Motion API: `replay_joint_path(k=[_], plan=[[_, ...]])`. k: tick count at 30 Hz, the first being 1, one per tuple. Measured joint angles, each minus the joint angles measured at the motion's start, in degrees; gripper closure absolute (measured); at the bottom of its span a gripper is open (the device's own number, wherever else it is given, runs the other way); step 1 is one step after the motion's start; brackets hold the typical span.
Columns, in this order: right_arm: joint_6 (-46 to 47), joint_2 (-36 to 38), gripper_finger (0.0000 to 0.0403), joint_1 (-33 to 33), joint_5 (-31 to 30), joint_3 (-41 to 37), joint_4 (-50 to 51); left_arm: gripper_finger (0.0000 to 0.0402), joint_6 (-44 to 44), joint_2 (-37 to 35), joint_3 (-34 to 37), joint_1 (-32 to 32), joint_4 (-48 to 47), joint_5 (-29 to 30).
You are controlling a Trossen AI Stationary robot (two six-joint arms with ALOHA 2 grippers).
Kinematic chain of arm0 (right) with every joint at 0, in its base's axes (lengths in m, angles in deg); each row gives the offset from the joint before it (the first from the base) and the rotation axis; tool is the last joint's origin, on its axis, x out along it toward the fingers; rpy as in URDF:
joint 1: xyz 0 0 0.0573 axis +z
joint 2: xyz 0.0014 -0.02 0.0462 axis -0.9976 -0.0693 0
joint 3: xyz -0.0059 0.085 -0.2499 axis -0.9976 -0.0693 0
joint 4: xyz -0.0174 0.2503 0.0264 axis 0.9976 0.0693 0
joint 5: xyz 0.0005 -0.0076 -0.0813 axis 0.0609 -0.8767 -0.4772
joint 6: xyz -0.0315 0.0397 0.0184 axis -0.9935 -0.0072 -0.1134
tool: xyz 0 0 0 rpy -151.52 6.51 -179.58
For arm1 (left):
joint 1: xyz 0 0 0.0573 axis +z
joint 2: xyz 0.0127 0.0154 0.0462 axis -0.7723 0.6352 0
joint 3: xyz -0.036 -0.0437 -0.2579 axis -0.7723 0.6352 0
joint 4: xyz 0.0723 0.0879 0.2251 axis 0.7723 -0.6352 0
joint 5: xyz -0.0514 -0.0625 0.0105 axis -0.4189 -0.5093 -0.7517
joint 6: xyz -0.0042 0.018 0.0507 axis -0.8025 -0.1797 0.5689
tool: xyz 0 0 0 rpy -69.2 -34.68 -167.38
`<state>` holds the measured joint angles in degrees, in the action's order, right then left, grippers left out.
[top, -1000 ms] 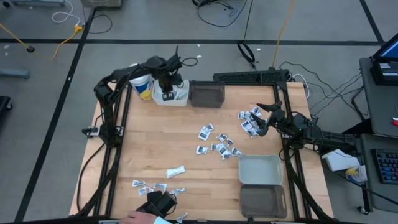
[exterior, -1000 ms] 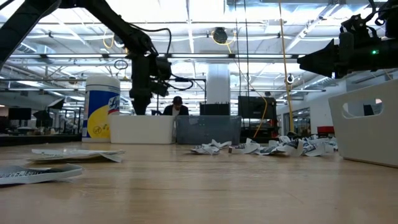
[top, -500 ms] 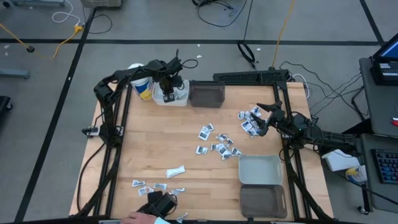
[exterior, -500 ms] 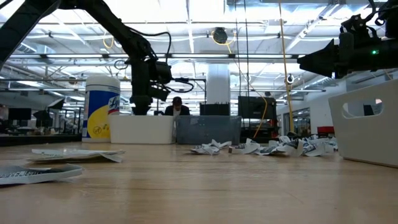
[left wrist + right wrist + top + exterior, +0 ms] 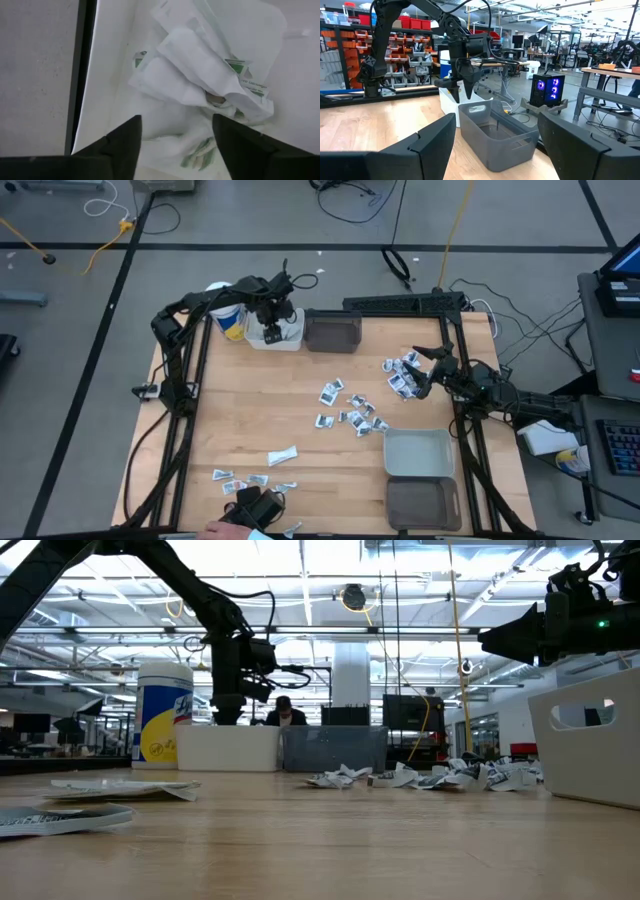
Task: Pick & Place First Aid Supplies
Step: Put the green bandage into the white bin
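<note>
Many small white and silvery first aid packets lie flat on the wooden table: a cluster at the middle (image 5: 350,415), a pile at the far right (image 5: 402,372), a few at the near left (image 5: 250,478) and one long white sachet (image 5: 282,455). More packets (image 5: 200,65) lie in the white bin (image 5: 292,335) at the far left. My left gripper (image 5: 271,322) hangs open and empty inside that bin, fingers pointing down (image 5: 175,120). My right gripper (image 5: 418,372) is open and empty, held level beside the far right pile.
A dark grey bin (image 5: 333,332) stands right of the white bin. A white cup with a yellow band (image 5: 225,315) stands to its left. A white bin (image 5: 418,452) and a dark bin (image 5: 422,502) stand near right. A person's hand (image 5: 215,530) shows at the near edge.
My left gripper has sunk a little and now hangs inside the white bin. My right gripper has kept still.
</note>
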<state>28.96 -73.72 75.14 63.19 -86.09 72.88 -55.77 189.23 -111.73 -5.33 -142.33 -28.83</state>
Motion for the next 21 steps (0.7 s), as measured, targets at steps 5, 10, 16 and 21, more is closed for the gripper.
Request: replay_joint_path(k=[5,10,16,21], plan=[[0.0,0.0,0.0124,0.0,0.0,0.0,0.0,0.0126,-0.1,0.0,-0.6,0.0,-0.5,0.0],[0.0,0.0,0.0124,0.0,0.0,0.0,0.0,0.0127,-0.2,0.0,-4.1,0.0,-2.8,0.0],[0.0,0.0,0.0124,0.0,0.0,0.0,0.0,0.0141,-0.8,0.0,-8.8,-0.7,-8.9,0.0],[0.0,0.0,0.0124,0.0,0.0,0.0,0.0,0.0149,-4.3,-1.4,-9.8,-1.4,-12.1,-0.2]])
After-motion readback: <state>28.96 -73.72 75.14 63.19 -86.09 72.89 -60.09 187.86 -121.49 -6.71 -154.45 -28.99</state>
